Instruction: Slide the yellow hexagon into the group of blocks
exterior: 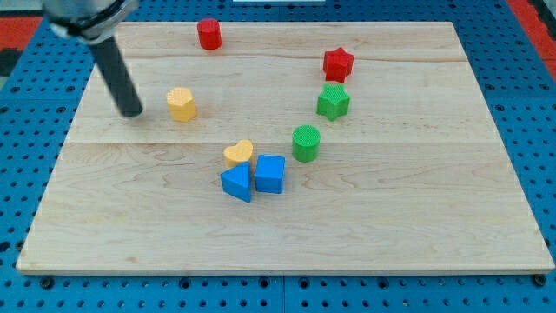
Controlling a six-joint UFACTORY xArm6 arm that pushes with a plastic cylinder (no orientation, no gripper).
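I found no text, label, brand, number or sign that could be read anywhere in the camera view. The wooden board (417, 217) carried only its grain and plank seams, from corner to corner. The blue pegboard (530, 87) beyond the board's edges showed plain holes and no markings. The faces of the coloured blocks were bare, and the dark rod bore no lettering I could make out.
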